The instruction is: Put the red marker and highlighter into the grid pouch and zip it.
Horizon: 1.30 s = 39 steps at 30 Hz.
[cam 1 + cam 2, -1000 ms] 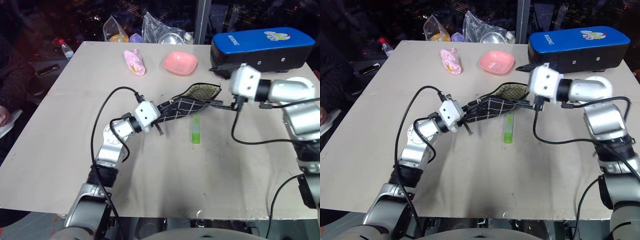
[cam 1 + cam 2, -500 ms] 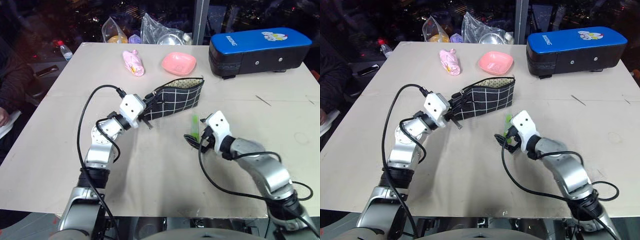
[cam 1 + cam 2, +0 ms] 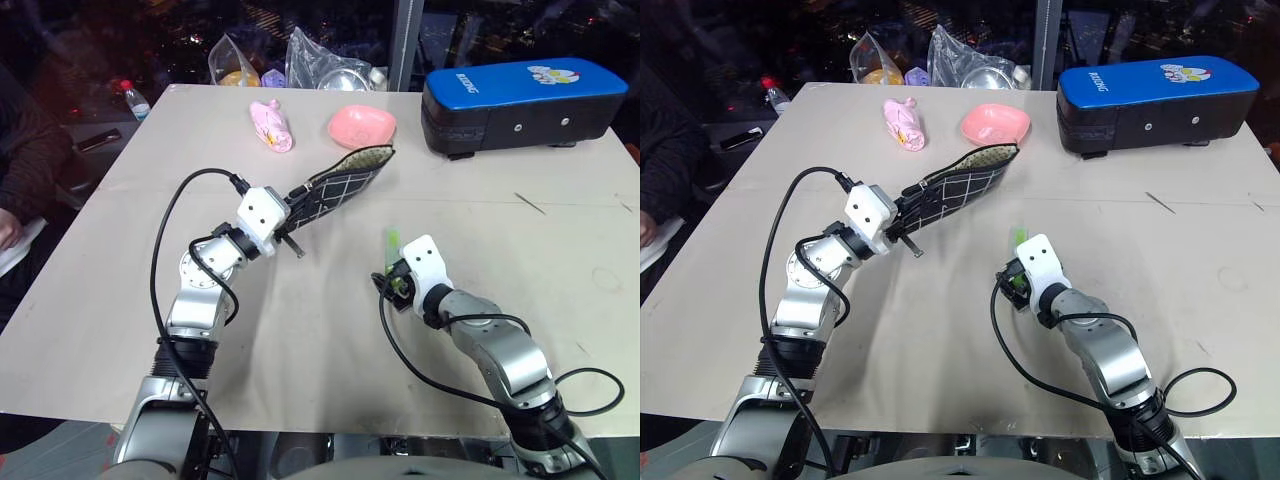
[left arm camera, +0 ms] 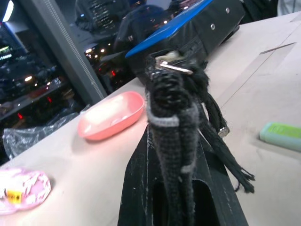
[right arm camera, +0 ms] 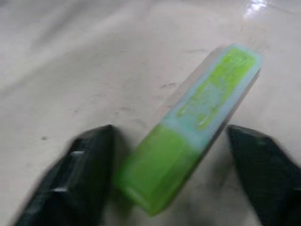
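Note:
My left gripper (image 3: 285, 222) is shut on one end of the grid pouch (image 3: 335, 190), a black pouch with white grid lines. It holds the pouch off the table, slanting up and away, with the pale dotted lining showing at the open mouth. In the left wrist view the pouch's zipper edge (image 4: 171, 122) rises between the fingers. The lime-green highlighter (image 5: 197, 117) lies flat on the table. My right gripper (image 3: 397, 283) is low over its near end, open, with one black finger (image 5: 84, 165) on each side of it. The red marker is out of view.
A big blue-and-black case (image 3: 525, 95) stands at the back right. A pink bowl (image 3: 362, 125), a pink wrapped item (image 3: 272, 125) and plastic bags (image 3: 330, 65) sit along the far edge. A person's sleeve (image 3: 25, 160) shows at the left.
My right gripper left the pouch's mouth and dropped to the table, straddling the highlighter, its fingers drawing closer. The left gripper tipped the pouch up steeper.

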Tool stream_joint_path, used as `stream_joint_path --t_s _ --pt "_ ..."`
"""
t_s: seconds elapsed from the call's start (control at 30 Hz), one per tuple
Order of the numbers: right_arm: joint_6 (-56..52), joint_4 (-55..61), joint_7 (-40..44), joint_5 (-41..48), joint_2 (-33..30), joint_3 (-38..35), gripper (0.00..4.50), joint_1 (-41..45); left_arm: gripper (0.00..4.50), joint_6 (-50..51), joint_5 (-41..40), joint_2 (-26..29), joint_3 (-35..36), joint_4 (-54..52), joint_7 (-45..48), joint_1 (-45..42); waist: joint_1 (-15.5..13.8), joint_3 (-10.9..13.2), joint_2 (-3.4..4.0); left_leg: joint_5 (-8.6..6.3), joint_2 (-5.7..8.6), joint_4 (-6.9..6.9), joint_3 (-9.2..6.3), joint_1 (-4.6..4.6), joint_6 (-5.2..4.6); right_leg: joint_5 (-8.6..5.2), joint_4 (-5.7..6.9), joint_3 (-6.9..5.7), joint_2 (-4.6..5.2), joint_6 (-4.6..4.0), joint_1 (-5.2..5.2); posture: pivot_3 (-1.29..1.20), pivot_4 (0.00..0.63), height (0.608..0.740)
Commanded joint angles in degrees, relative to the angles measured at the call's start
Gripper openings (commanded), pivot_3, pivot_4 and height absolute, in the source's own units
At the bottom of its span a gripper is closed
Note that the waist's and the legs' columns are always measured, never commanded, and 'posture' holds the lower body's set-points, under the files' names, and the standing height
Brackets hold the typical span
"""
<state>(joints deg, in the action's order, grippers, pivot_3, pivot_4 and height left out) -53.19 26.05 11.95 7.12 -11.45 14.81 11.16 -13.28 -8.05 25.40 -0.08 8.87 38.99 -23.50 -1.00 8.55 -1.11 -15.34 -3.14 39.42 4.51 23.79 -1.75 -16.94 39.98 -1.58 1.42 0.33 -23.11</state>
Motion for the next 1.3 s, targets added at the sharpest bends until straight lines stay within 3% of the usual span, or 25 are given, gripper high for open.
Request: stream_joint_path --t_s 0.03,0.1,0.27,0.4,0.5,0.63,0.93,1.3 --pt "-3.52 0.33 -2.25 -0.38 0.00 -4.22 1.72 -1.72 0.00 -0.09 -0.15 -0.32 0.09 -3.28 -0.64 -0.47 -0.02 -0.01 -0.02 0.00 0.03 0.00 0.00 0.00 -0.01 0.00 0.00 -0.01 0.02 0.00 0.00 0.00 0.150 0.716" --pt "-4.35 0.60 -2.32 0.03 0.36 -5.78 0.91 -1.82 0.00 0.01 -0.04 -0.49 -0.20 -3.30 -0.62 -0.70 -0.02 -0.01 -0.02 0.00 0.04 0.00 -0.01 0.00 -0.01 0.00 -0.01 -0.02 0.03 0.00 0.01 0.00 0.150 0.716" --pt "-3.54 2.72 0.63 1.33 -4.45 -9.58 0.79 0.01 0.00 0.17 -0.08 -0.63 -0.47 -3.49 -0.47 -0.97 -0.10 -0.01 -0.02 0.00 0.07 0.00 -0.07 0.05 -0.02 0.00 -0.04 -0.09 0.06 0.01 0.01 0.00 0.150 0.716" --pt "10.17 0.39 14.46 -2.27 -27.35 -11.36 0.79 4.67 0.00 0.58 -0.59 -0.98 -1.50 -4.20 0.84 -0.78 0.15 0.08 0.08 0.02 0.22 0.01 -0.02 0.08 -0.21 0.00 -0.07 -0.07 0.19 0.02 0.00 0.00 0.150 0.716" --pt "21.43 -3.23 24.24 -4.42 -40.97 -12.30 0.79 9.25 0.00 0.01 -0.31 -1.20 -2.33 -3.94 1.89 -0.96 0.63 0.05 0.02 0.04 0.30 -0.07 -0.02 0.05 -0.28 0.00 -0.08 -0.06 0.22 0.04 -0.01 0.00 0.150 0.716" --pt "34.72 -8.15 34.53 -4.67 -48.97 -12.13 0.79 16.13 0.00 -1.26 0.37 -1.36 -3.89 -3.17 3.16 -1.48 1.38 0.18 0.21 0.09 -0.02 -0.22 0.02 0.00 -0.18 0.00 -0.09 0.07 -0.13 0.02 -0.06 0.00 0.150 0.716" --pt "56.09 -21.11 44.33 -11.77 -48.38 -4.20 0.79 30.47 0.00 -2.97 1.35 -2.46 -6.66 -2.37 4.97 -2.85 1.53 0.19 0.20 0.11 -0.03 -0.08 0.14 -0.01 -0.15 0.01 -0.07 0.16 -0.06 0.03 -0.04 0.00 0.150 0.716" --pt "71.59 -31.82 47.57 -18.64 -44.01 0.54 0.79 35.58 0.00 -3.30 1.41 -2.25 -7.20 -3.56 5.27 -2.34 1.23 0.19 0.20 0.12 -0.04 -0.08 0.16 -0.02 -0.13 0.01 -0.07 0.11 0.00 0.02 -0.05 0.00 0.150 0.716"
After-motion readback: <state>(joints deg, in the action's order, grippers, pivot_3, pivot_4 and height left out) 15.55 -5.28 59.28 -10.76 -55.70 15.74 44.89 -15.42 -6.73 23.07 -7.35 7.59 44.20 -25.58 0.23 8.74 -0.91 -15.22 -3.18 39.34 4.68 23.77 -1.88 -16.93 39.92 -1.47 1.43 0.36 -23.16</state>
